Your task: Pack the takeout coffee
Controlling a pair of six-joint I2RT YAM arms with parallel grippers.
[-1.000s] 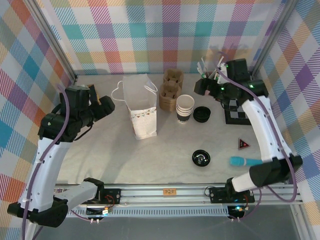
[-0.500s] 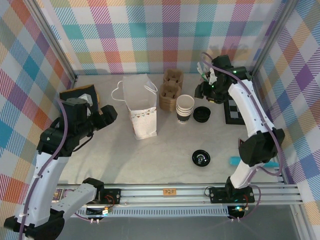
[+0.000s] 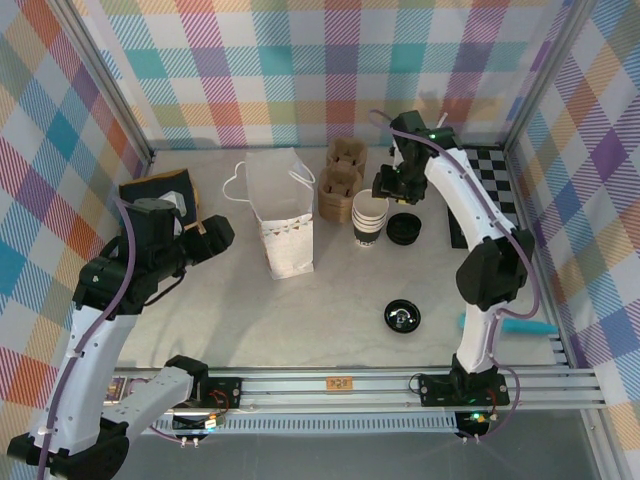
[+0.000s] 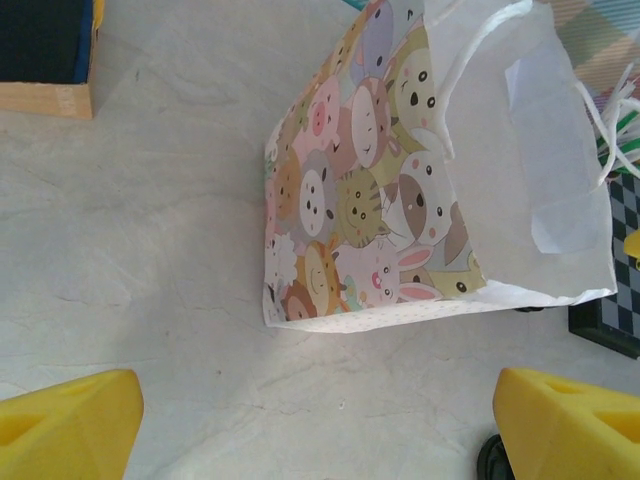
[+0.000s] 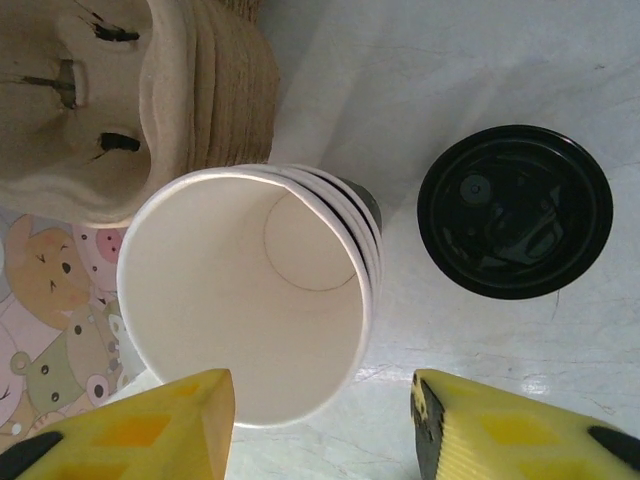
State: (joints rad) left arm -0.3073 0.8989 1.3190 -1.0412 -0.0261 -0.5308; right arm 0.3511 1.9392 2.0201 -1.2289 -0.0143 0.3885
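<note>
The pale marbled counter [image 3: 330, 290] carries everything; at its upper middle stands a white paper bag [image 3: 282, 225], upright and open-mouthed, with cartoon animals printed on its side. The left claw [image 4: 320, 425] hangs left of the bag, its yellow fingers set wide apart with only bare counter between them. Right of the bag is a stack of brown cardboard cup carriers [image 3: 340, 185]; just beside it, lower right, a stack of lidless white cups [image 3: 369, 215]. The right claw [image 5: 322, 420] hovers above that stack; its fingers stand apart, the near rim of the top cup showing between them, and nothing is clamped. A short stack of black lids lies on the counter just right of the white cups, not touching them; in the right wrist view it sits at upper right of the frame. A loose black lid [image 3: 402, 317] lies well apart, toward lower centre.
</note>
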